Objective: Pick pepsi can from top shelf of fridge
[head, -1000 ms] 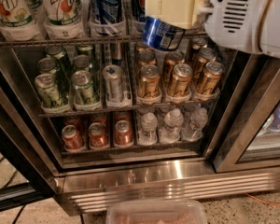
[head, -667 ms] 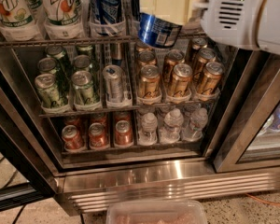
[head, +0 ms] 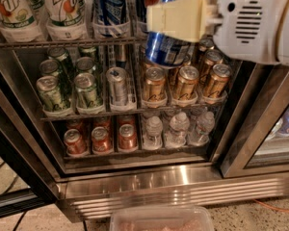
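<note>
My gripper (head: 160, 29) is at the top centre of the camera view, with its cream finger (head: 178, 17) across the front of the pepsi can (head: 167, 50). The gripper is shut on this dark blue can with white small print. The can hangs tilted in front of the fridge (head: 173, 186), out past the top shelf (head: 62, 43) and just above the gold cans (head: 185, 83). The white arm housing (head: 253, 23) fills the upper right. On the top shelf stand 7UP bottles (head: 62, 6) and a blue can with a globe logo (head: 111, 6).
The middle rack holds green cans (head: 50, 93), a silver can (head: 118, 83) and the gold cans. The lower rack holds red cans (head: 101, 138) and small water bottles (head: 179, 128). A clear plastic tub (head: 161, 219) sits at the bottom edge. A second door frame (head: 253, 129) stands at the right.
The gripper and the blue can have moved only slightly; the can still hangs in front of the gold cans' rack.
</note>
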Controlling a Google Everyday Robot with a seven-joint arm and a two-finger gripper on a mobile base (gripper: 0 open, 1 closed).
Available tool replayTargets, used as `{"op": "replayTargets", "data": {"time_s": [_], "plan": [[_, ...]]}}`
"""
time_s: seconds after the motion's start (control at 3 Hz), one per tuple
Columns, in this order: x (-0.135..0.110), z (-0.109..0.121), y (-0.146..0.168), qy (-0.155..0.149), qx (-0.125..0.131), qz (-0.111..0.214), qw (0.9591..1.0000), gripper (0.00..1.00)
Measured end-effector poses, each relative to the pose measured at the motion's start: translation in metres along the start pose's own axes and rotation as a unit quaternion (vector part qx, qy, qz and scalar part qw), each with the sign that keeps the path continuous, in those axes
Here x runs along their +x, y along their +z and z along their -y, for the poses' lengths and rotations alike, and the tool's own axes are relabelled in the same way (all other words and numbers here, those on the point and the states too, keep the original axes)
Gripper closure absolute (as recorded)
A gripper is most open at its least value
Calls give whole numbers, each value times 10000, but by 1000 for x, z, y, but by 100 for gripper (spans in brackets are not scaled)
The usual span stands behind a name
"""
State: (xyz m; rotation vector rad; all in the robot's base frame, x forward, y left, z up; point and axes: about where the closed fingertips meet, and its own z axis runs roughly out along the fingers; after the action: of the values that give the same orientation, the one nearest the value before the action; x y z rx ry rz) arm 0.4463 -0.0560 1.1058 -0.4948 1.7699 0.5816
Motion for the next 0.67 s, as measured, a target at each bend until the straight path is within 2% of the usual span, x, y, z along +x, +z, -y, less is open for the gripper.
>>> {"op": "replayTargets", "data": {"time_s": [0.33, 0.67], "plan": [[20, -2, -8, 310, -381, -376, 9981, 100], [33, -17, -10, 534, -952, -679, 9917, 100]]}}
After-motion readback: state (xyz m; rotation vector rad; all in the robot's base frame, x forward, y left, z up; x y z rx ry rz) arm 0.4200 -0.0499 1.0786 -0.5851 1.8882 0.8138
